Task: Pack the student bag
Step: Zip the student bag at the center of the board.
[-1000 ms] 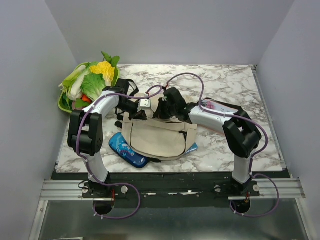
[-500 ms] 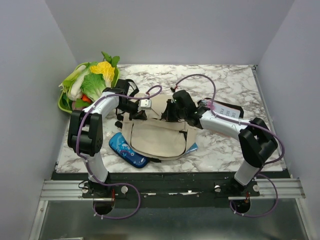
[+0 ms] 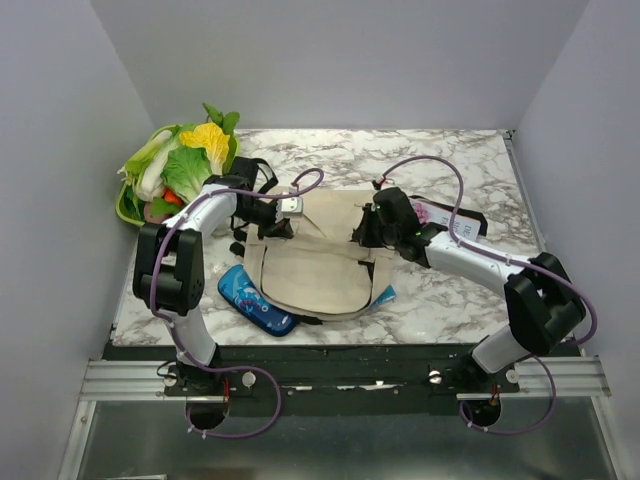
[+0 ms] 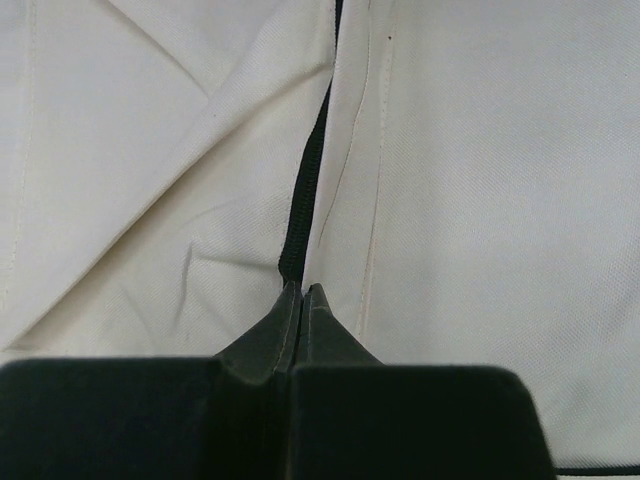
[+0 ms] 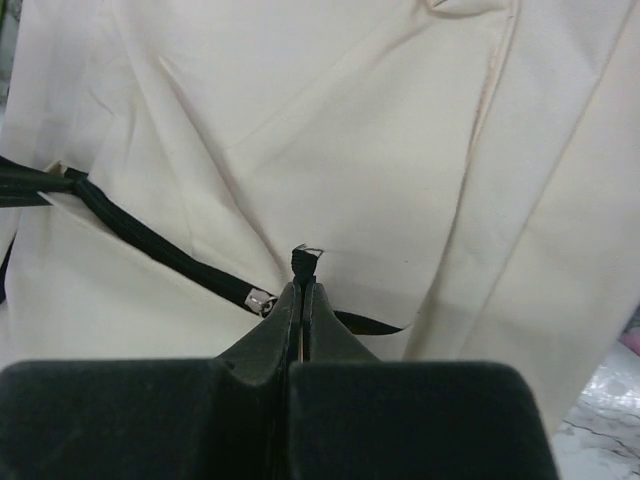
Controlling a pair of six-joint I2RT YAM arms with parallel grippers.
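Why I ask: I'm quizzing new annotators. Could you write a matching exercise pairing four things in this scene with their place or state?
Things:
1. student bag
2. pencil case
3. vegetables
4. right gripper

Places or states:
A. far left corner of the table
B. shut on the bag's black zipper tab
C. middle of the table
D. beside the bag's near left corner

Pairs: 1-C, 2-D, 3-A, 4-B.
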